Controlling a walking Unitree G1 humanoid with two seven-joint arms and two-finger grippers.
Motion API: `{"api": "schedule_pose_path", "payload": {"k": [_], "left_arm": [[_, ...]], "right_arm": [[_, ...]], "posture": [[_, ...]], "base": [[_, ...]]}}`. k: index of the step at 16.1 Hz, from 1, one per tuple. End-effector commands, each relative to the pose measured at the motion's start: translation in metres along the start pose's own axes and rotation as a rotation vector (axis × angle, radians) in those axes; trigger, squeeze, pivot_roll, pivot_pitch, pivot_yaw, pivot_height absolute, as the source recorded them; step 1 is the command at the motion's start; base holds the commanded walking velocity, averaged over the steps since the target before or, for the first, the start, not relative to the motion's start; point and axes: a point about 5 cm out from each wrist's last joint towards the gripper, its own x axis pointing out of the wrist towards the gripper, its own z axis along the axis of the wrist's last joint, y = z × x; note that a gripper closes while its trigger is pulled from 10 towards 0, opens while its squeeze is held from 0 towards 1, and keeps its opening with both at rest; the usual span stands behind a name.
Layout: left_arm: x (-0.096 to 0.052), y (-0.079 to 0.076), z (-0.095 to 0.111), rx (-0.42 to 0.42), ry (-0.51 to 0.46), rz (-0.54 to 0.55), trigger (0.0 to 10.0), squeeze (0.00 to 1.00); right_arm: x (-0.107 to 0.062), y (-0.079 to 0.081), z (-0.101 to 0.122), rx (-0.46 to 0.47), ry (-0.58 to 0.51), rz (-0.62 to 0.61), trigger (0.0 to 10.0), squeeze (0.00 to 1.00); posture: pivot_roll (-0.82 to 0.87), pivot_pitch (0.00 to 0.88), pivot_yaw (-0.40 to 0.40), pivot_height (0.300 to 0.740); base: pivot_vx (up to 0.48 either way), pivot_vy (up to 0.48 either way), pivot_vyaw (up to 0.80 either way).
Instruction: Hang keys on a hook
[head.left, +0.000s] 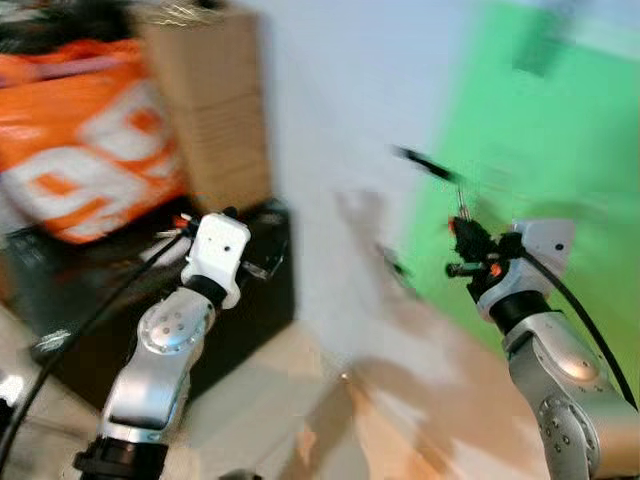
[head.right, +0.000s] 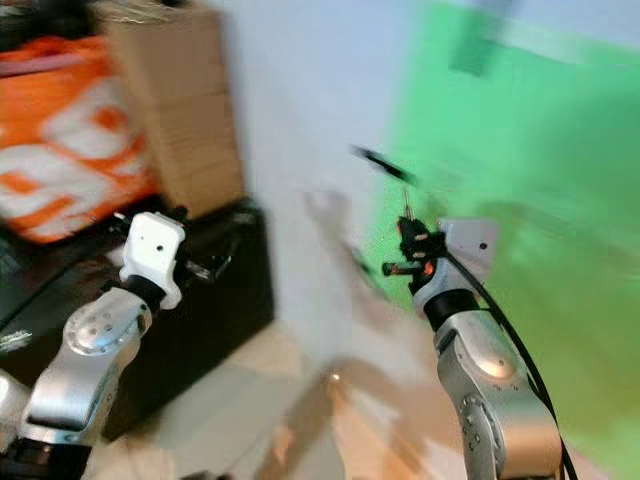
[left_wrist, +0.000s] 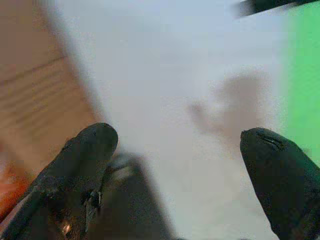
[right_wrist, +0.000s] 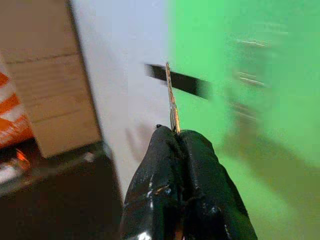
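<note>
We count one thin metal key (right_wrist: 172, 102), pinched upright in our clenched right hand (right_wrist: 179, 134), just near one dark strip (right_wrist: 180, 81) on the white-and-green wall (head.left: 340, 90). Our left hand (left_wrist: 177, 150) is released, fingers apart, beside one cardboard box (head.left: 210, 100) and one orange bag (head.left: 80, 140); both head views are blurred.

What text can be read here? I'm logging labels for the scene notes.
None can be read.
Orange bag: large white marks, too blurred to tell letters or numbers.
Cardboard box: no print visible.
Wall and green panel: no writing visible.
Key in the right claw: too thin and blurred to show any marking.
</note>
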Motion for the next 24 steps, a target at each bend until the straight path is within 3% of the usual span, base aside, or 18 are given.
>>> {"api": "schedule_pose_path", "payload": {"k": [1, 5, 9, 13, 21, 24], "left_arm": [[0.002, -0.002, 0.004, 0.017, -0.016, -0.02, 10.0, 0.0], [0.002, -0.005, 0.003, -0.022, -0.019, -0.05, 10.0, 0.0], [0.001, -0.004, 0.003, -0.024, -0.018, -0.048, 10.0, 0.0], [0.001, -0.002, 0.003, -0.01, -0.01, -0.033, 10.0, 0.0], [-0.001, -0.005, 0.01, 0.013, -0.031, -0.162, 10.0, 0.0], [-0.001, -0.007, 0.014, 0.028, -0.041, -0.224, 10.0, 0.0]], "right_arm": [[-0.003, 0.006, 0.007, -0.008, -0.043, 0.056, 10.0, 0.0], [-0.009, 0.025, 0.011, -0.017, -0.056, 0.231, 10.0, 0.0], [-0.011, 0.028, 0.01, -0.022, -0.058, 0.258, 10.0, 0.0], [-0.008, 0.03, 0.012, -0.023, -0.067, 0.263, 10.0, 0.0], [0.013, 0.027, 0.026, -0.073, -0.085, 0.243, 10.0, 0.0], [0.03, 0.02, 0.031, -0.09, -0.063, 0.193, 10.0, 0.0]], "posture": [[-0.12, 0.0, 0.006, 0.74], [-0.12, 0.0, 0.009, 0.74], [-0.11, 0.0, 0.008, 0.74], [-0.11, 0.0, 0.006, 0.74], [-0.1, 0.0, 0.007, 0.74], [-0.09, 0.0, 0.003, 0.74]], "base": [[0.0, -0.274, -0.79], [0.0, 0.0, -0.59], [0.0, 0.444, 0.0], [0.0, 0.0, 0.0], [0.0, 0.0, 0.0], [0.0, 0.0, 0.0]]}}
